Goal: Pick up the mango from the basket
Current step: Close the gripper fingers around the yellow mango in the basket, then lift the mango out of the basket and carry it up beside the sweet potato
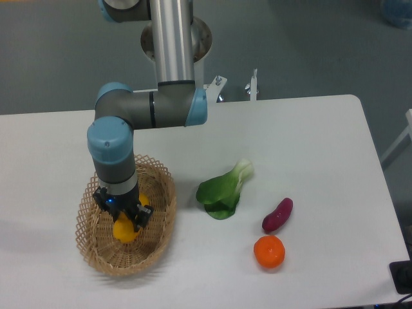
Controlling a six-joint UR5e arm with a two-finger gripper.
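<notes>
Directly under pincer [123, 217]: mango [125, 228], inside basket [162, 222].

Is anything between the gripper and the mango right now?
Nothing visible. The gripper is down inside the basket, right at the mango, with no other item in the basket near it. Whether the jaws have closed is not clear.

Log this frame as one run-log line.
phase: grasp | gripper: down in basket, fingers straddling mango | closure: unclear | mango: not lifted
</notes>
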